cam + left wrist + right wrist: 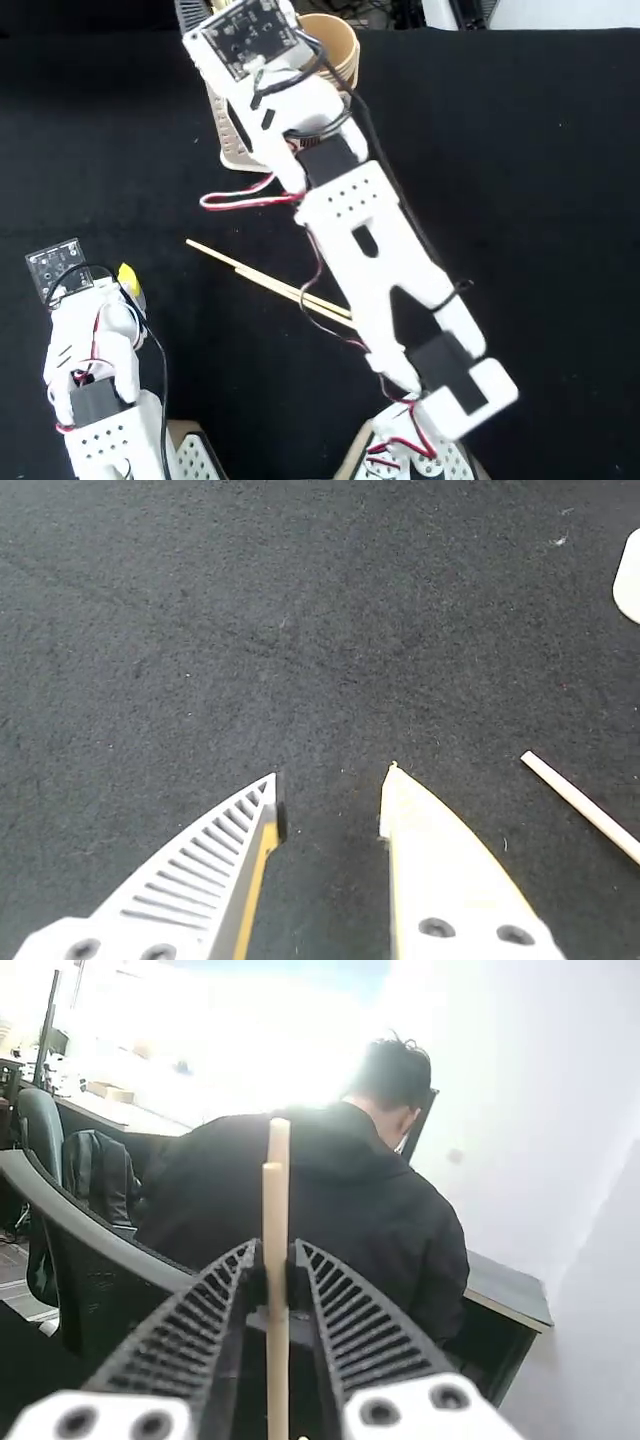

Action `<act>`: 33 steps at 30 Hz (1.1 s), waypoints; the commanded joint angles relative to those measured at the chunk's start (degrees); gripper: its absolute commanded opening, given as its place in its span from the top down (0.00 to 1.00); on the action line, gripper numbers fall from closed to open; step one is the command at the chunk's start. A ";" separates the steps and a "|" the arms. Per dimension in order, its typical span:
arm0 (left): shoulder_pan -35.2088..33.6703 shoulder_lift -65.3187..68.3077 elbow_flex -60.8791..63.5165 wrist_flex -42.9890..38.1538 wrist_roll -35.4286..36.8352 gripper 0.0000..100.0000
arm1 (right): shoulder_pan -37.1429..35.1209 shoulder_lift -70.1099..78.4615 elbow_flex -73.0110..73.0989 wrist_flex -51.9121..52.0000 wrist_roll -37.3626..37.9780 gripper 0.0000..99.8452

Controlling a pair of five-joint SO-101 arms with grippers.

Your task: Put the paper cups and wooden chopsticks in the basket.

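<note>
My right gripper (270,1250) is shut on a pair of wooden chopsticks (272,1200), which stand upright between its ribbed fingers and point out towards the room. In the high view that arm stretches to the table's far side, where a brown paper cup (338,48) stands beside the pale slotted basket (230,135). Another pair of chopsticks (270,283) lies on the black cloth in the middle. My left gripper (333,775) hangs open low over bare cloth at the near left (126,282), with the tip of a chopstick (585,808) off to one side of it.
Black cloth (520,180) covers the whole table. A red cable (240,198) loops from the right arm near the basket. A person in a dark hoodie (330,1200) sits at a desk in the room behind, away from the table.
</note>
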 commanded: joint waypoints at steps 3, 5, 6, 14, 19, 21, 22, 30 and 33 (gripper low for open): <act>0.75 -0.53 0.75 0.26 -0.44 0.82 | 0.53 2.59 -2.51 -1.32 -0.62 0.99; 0.75 -0.53 0.75 0.26 -0.44 0.82 | 0.62 3.12 -1.01 -1.32 -0.62 0.99; 0.75 -0.53 0.75 0.26 -0.44 0.82 | 0.70 3.30 -0.22 -1.23 -0.62 0.99; 0.75 -0.53 0.75 0.26 -0.44 0.82 | 0.79 3.74 0.13 12.92 -0.79 0.90; 0.75 -0.53 0.75 0.26 -0.44 0.82 | 1.58 3.74 -3.38 18.99 -4.22 0.89; 0.75 -0.53 0.75 0.26 -0.44 0.82 | 1.67 3.47 -5.14 20.31 -4.75 0.89; 0.84 -0.53 0.75 0.26 -0.44 0.82 | 1.67 3.30 -6.11 20.92 -4.75 0.89; 0.84 -0.53 0.75 0.26 -0.44 0.82 | 0.62 -4.53 -19.65 46.42 -7.21 0.89; 0.84 -0.53 0.75 0.26 -0.44 0.82 | -0.79 -7.60 -22.64 63.12 -7.21 0.88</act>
